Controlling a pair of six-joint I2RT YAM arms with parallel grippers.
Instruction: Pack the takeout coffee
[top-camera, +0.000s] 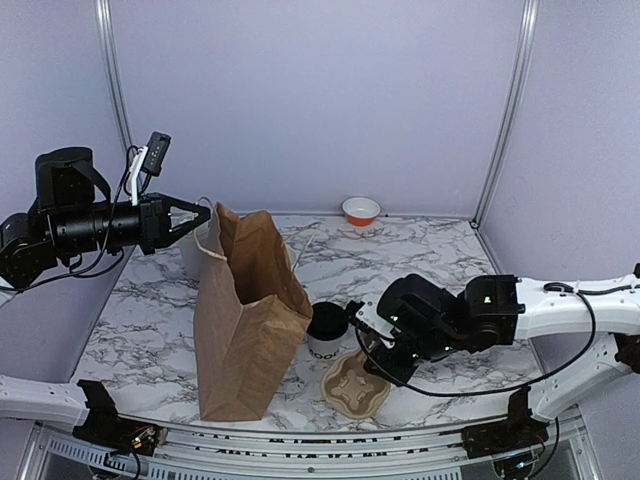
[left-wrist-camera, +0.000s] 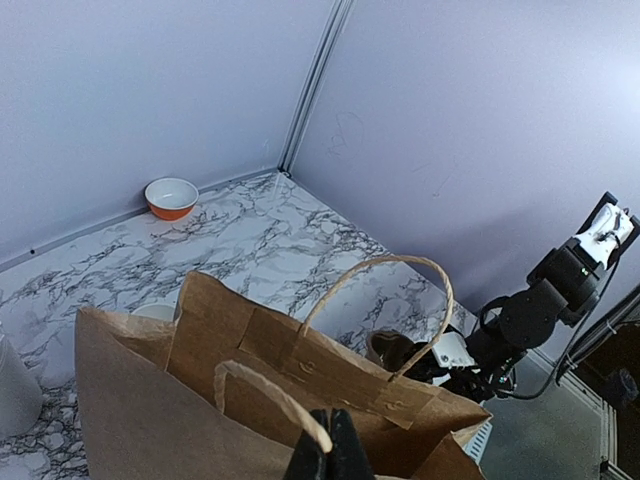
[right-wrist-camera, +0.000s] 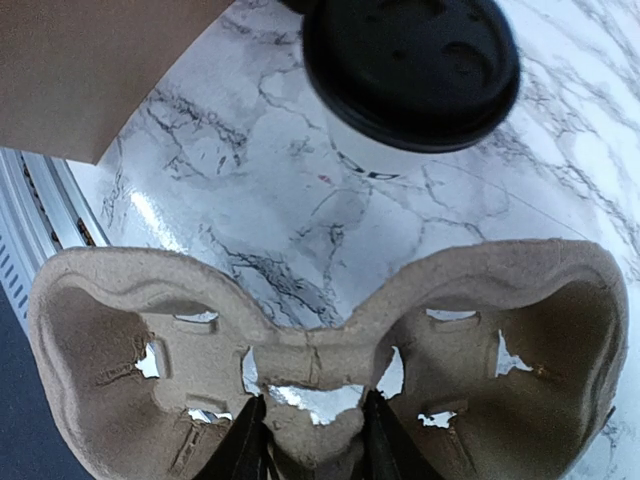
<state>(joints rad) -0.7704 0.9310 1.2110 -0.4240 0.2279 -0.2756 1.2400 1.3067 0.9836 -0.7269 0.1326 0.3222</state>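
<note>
The takeout coffee (top-camera: 326, 328), a white cup with a black lid (right-wrist-camera: 412, 60), stands on the marble table just right of an upright brown paper bag (top-camera: 245, 320). A moulded cardboard cup carrier (top-camera: 355, 385) lies in front of the cup. My right gripper (right-wrist-camera: 308, 440) is shut on the carrier's (right-wrist-camera: 310, 330) central post, one finger on each side. The cup sits just beyond the carrier's far edge. My left gripper (left-wrist-camera: 328, 440) is shut on the near rope handle (left-wrist-camera: 270, 400) of the bag, holding it up at the bag's top (top-camera: 205, 213).
A small white bowl with an orange outside (top-camera: 361, 210) sits at the back wall. A white container (top-camera: 192, 248) stands behind the bag's left side. Purple walls enclose the table on three sides.
</note>
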